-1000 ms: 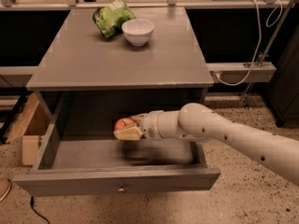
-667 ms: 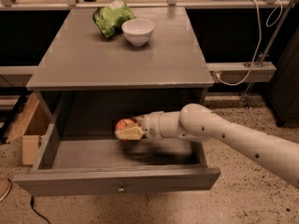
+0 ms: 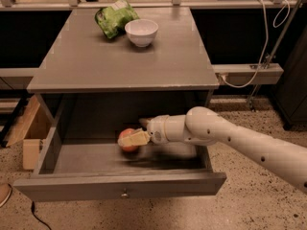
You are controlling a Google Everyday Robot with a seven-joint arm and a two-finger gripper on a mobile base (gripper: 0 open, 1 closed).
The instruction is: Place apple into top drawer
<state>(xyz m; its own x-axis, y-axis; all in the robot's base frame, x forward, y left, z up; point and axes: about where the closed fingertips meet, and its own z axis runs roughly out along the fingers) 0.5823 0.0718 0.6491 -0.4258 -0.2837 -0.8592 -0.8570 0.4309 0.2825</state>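
The top drawer (image 3: 120,186) is pulled wide open below the grey table, its round metal knob (image 3: 124,193) at the middle of the front panel. My gripper (image 3: 130,135) reaches in from the right on the white arm and is wide open at the red-orange apple (image 3: 127,148). One cream finger (image 3: 136,138) crosses the apple's front and the other lies behind it. The apple sits low over the drawer floor, at the back centre. I cannot tell whether it touches the floor.
A white bowl (image 3: 141,31) and a green bag (image 3: 114,17) stand at the back of the table top (image 3: 120,61). A wooden crate (image 3: 29,128) stands on the floor to the left. A cable and a rail run along the right.
The gripper and the apple have moved down a little, closer to the drawer floor. The bowl, the bag and the drawer have not moved.
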